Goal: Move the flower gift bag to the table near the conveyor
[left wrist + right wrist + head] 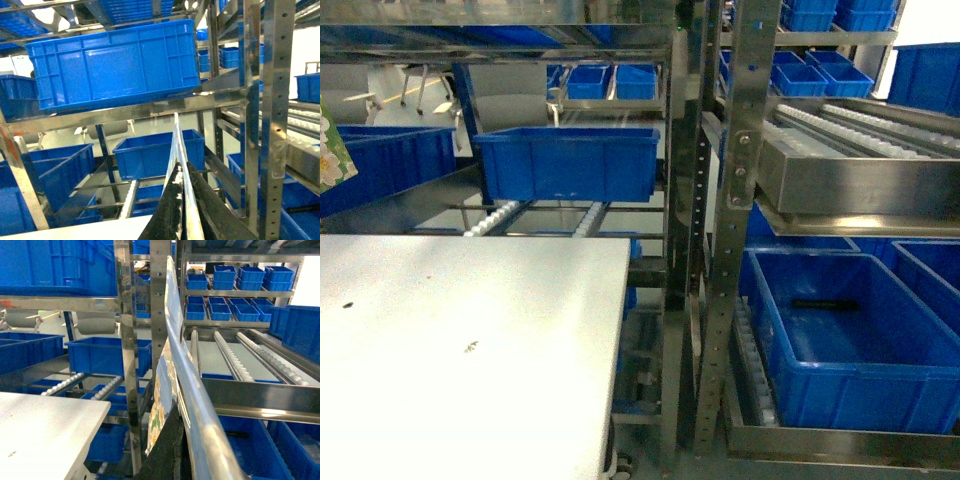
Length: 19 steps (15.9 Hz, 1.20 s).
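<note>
The white tabletop (pixel 470 340) fills the lower left of the head view, bare but for a few small dark specks. At the far left edge of that view, above the tabletop, a sliver of the flower gift bag (pixel 332 150) shows: green with white blossoms, cut off by the frame, so whether it rests on anything cannot be told.

In the left wrist view the left gripper (pixel 181 210) has its dark fingers pressed together on a thin, glossy sheet edge (pixel 176 145) that rises upright between them; it looks like part of the bag, though that is not certain. In the right wrist view the right gripper (pixel 172 450) pinches a curved glossy panel (pixel 187 390) whose lower face carries a floral print, seemingly the bag's side.

Behind the tabletop, the conveyor (pixel 535 215) shows rows of small white rollers on sloping steel tracks, with a blue bin (pixel 567 160) sitting above them; its inside cannot be seen. To the right of the steel uprights (pixel 725 250), 1 large open blue bin (pixel 855 340) on the low shelf holds a single small dark object (pixel 825 302) on its floor. Above it, a steel tray (pixel 855 175) carries more roller tracks. Further blue bins (pixel 800 75) stand on upper shelves; what they hold is hidden.
</note>
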{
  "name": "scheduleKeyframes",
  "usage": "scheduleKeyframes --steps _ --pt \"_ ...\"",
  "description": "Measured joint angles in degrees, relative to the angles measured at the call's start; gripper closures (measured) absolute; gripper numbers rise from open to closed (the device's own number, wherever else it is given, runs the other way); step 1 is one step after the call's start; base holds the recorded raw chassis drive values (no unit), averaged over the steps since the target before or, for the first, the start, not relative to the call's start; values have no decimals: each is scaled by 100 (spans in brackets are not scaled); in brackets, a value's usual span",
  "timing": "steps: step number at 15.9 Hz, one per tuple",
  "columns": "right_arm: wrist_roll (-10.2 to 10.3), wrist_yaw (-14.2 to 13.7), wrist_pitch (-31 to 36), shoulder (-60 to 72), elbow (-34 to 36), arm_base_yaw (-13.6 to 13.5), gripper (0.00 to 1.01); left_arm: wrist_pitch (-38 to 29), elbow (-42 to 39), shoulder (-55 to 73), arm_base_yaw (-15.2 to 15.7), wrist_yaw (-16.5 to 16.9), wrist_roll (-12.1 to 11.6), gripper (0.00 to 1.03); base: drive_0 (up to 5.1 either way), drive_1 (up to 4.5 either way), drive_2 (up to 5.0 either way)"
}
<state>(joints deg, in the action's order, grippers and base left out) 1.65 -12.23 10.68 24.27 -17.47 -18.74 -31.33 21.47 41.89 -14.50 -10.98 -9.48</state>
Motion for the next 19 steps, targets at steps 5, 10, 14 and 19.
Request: scheduleKeyframes --steps 5,10,14,19 --pt "0 0 2 0 0 0 99 2 0 0 0 0 0 101 -500 245 245" --pt "0 -2 -2 -2 0 0 99 0 0 0 2 0 0 101 -494 251 251" --pt "0 0 2 -2 0 0 99 0 0 0 7 -7 0 101 -499 247 247" --pt "0 0 0 0 0 0 99 -4 0 4 4 -2 0 101 -492 253 253"
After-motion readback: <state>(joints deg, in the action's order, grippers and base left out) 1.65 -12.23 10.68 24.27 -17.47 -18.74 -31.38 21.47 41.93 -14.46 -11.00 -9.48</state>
